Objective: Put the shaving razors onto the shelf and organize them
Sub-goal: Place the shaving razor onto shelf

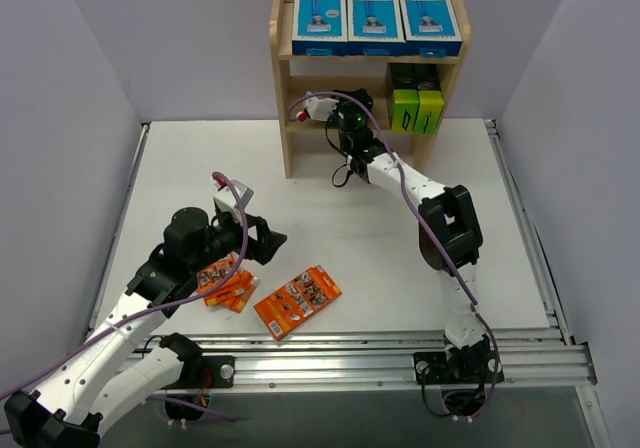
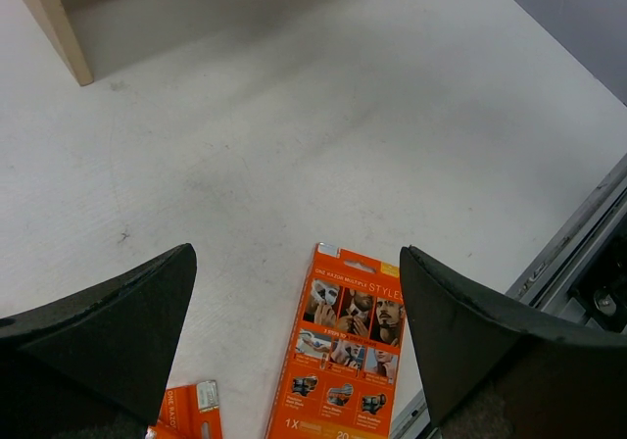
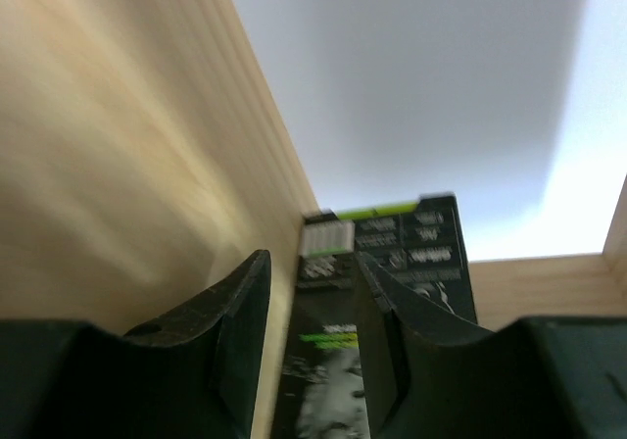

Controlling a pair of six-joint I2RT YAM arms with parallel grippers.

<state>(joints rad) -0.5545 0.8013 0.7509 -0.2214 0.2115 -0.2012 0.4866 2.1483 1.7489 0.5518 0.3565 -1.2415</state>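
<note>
Three blue-and-white razor boxes [image 1: 375, 18] are lined up on the top tier of the wooden shelf [image 1: 285, 118], and black-and-lime boxes [image 1: 418, 108] are stood on the middle tier. A black-and-lime box [image 3: 411, 253] is seen between the narrow jaws of the right gripper [image 3: 312, 263] (whether it is gripped cannot be told). The orange packs [image 1: 297, 301] are yet to be shelved; they lie on the table [image 1: 400, 268] under the wide-open, empty left gripper [image 2: 296, 253].

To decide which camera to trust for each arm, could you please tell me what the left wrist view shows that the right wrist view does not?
Only the left wrist: orange packs on the white table, framed by the open left hand. Only the right wrist: a black-and-lime box between the fingers of the right hand, a gap showing on one side. Both: the shelf, one post on the left wrist, an inner wall on the right.
</note>
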